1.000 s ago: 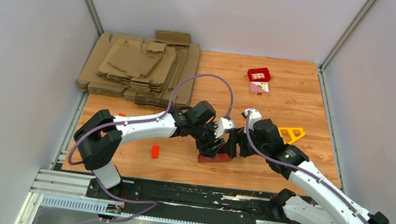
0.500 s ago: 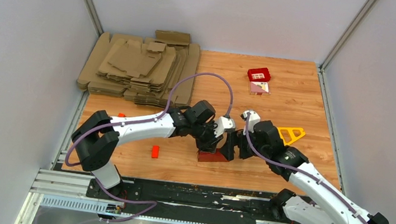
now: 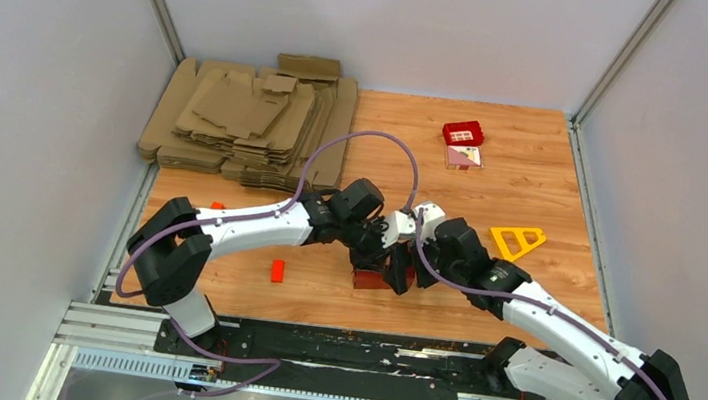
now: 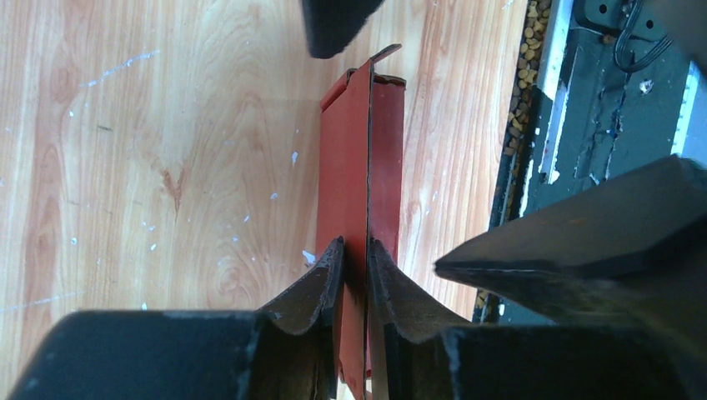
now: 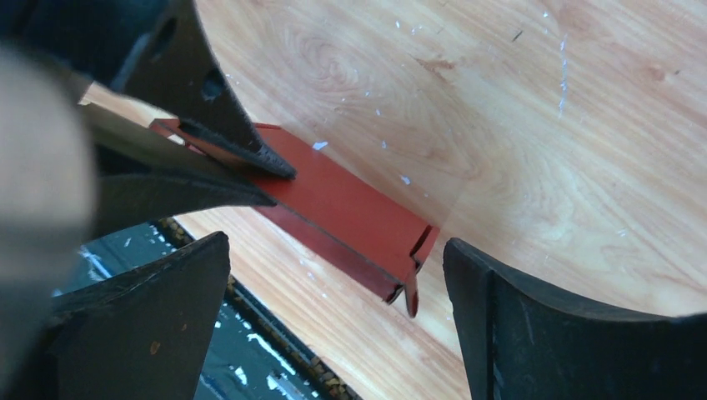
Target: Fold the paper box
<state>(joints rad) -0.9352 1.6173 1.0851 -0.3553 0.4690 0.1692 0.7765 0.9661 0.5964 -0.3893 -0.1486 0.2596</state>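
Note:
The paper box [image 3: 368, 280] is a partly folded piece of red card near the table's front edge, between both arms. In the left wrist view one thin panel of the paper box [image 4: 358, 167] stands on edge, and my left gripper [image 4: 356, 250] is shut on it, both pads pressed against the card. My left gripper [image 3: 376, 258] reaches it from the left. My right gripper [image 5: 336, 243] is open wide, its fingers straddling the free end of the paper box [image 5: 350, 208] without touching it. A small loose flap hangs at that end. My right gripper [image 3: 401, 266] sits close beside the left one.
Brown cardboard sheets [image 3: 248, 123] are stacked at the back left. A small red tile [image 3: 463, 132] lies at the back, a yellow triangle frame [image 3: 518, 241] to the right, and a small red block [image 3: 277, 270] to the left. The black rail [image 3: 314, 341] borders the front edge.
My left gripper has closed onto the box's upright panel. My right gripper has opened wider and moved left, up to the box's end.

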